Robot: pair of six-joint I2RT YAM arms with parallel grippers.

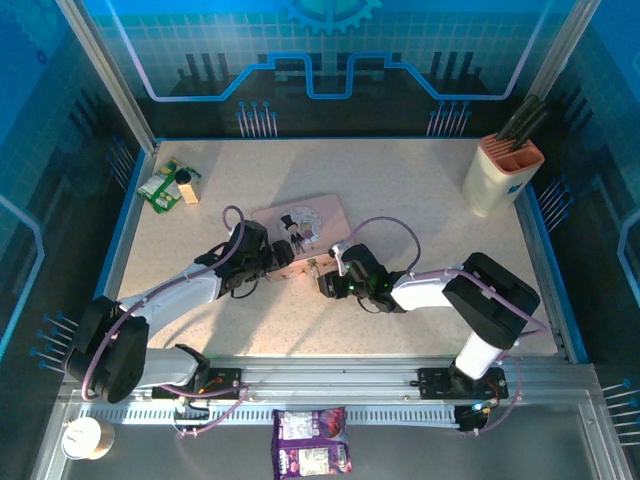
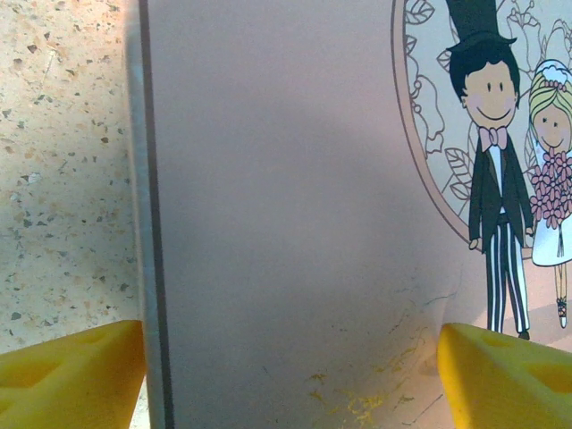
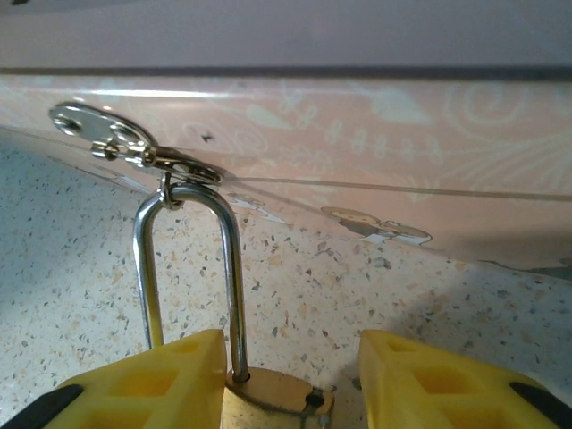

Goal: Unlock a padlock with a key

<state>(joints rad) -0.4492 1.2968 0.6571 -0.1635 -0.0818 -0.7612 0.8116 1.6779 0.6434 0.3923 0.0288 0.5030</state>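
The brass padlock (image 3: 273, 400) hangs by its silvery shackle (image 3: 228, 259) from a metal hasp (image 3: 100, 132) on the front of the pink cartoon tin (image 1: 300, 222). One shackle leg sits in the body, and beside it an empty hole shows; the other leg runs down behind my left finger. My right gripper (image 3: 290, 344) stands open astride the padlock body, its left finger against it and a gap on the right. My left gripper (image 2: 288, 332) is open wide over the tin (image 2: 286, 179), one finger past the tin's edge and one over the lid. The key is hidden.
A white knife block (image 1: 500, 175) stands at the back right and green packets (image 1: 168, 185) lie at the back left. A purple packet (image 1: 312, 455) and a paper cup (image 1: 83, 437) sit off the table in front. Raised blue walls (image 1: 120, 235) border the speckled table.
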